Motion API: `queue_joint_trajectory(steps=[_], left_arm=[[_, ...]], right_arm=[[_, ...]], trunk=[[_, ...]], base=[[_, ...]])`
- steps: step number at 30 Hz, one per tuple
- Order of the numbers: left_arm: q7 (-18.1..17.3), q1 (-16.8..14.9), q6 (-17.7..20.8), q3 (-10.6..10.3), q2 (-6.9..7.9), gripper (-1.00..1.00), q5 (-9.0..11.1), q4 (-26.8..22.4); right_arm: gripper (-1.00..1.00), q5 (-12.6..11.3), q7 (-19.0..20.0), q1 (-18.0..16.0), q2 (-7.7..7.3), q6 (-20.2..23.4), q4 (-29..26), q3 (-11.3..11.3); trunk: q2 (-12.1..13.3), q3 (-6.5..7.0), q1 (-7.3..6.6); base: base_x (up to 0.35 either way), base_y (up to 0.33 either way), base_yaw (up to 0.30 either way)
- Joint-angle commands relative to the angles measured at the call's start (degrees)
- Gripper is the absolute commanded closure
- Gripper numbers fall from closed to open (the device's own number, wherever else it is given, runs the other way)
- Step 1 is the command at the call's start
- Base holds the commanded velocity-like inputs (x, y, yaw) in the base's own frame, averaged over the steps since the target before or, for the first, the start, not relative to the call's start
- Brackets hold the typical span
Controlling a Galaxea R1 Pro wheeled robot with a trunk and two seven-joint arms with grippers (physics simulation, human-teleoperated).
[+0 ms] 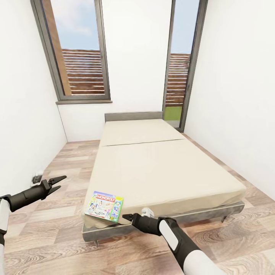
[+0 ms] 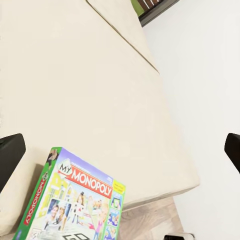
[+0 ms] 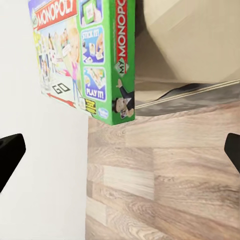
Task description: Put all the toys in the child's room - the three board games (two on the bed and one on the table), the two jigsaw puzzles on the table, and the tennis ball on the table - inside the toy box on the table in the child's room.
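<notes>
The Monopoly box [image 1: 104, 206] is seen on the bed [image 1: 168, 172] corner, its bottom cut off in the left wrist view. The left gripper [image 1: 58, 183] and right gripper [image 1: 126, 217] are spread wide, nothing pinched.

A bedroom in a home. A low bed [image 1: 160, 168] stands on plank flooring [image 1: 57, 225], between white walls and tall windows [image 1: 78, 49].

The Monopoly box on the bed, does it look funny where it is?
Yes. The Monopoly box lies askew at the near corner of the bed, and in the right wrist view one corner pokes out past the mattress edge. Both tools are apart from it.
</notes>
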Motion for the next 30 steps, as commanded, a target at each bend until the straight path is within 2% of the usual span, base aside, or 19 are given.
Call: queue_joint_trajectory(steps=[1, 12, 19, 23, 30], left_arm=[[-0.1, 0.0, 0.3, 0.0, -0.02, -1.00, 0.1, 0.0], [0.0, 0.0, 0.2, 0.0, -0.15, -1.00, 0.0, 0.0], [0.1, 0.0, 0.2, -0.1, -0.31, -1.00, -0.1, 0.0], [0.1, 0.0, 0.2, 0.0, -0.27, -1.00, -0.1, 0.0], [0.1, 0.0, 0.2, 0.0, -0.36, -1.00, -0.1, 0.0]], right_arm=[[-1.00, -0.1, 0.1, -0.1, 0.00, 0.2, -0.3, 0.1], [-1.00, -0.6, 0.1, -0.2, 0.00, -0.4, -1.8, -0.1], [-1.00, -0.8, 0.1, -0.2, 0.00, -4.9, -1.5, -0.1], [-1.00, -0.9, 0.0, -0.2, 0.00, -5.3, -1.3, -0.1], [-1.00, -0.9, -0.1, -0.2, 0.00, -4.1, -1.3, 0.0]], trunk=[[0.0, -0.06, -0.01], [0.0, -0.06, -0.01], [0.0, -0.06, -0.01], [0.0, -0.06, -0.01], [-2.8, -1.31, 1.53]], base=[[0.000, 0.000, 0.000], [0.000, 0.000, 0.000], [0.000, 0.000, 0.000], [0.000, 0.000, 0.000], [0.000, 0.000, 0.000]])
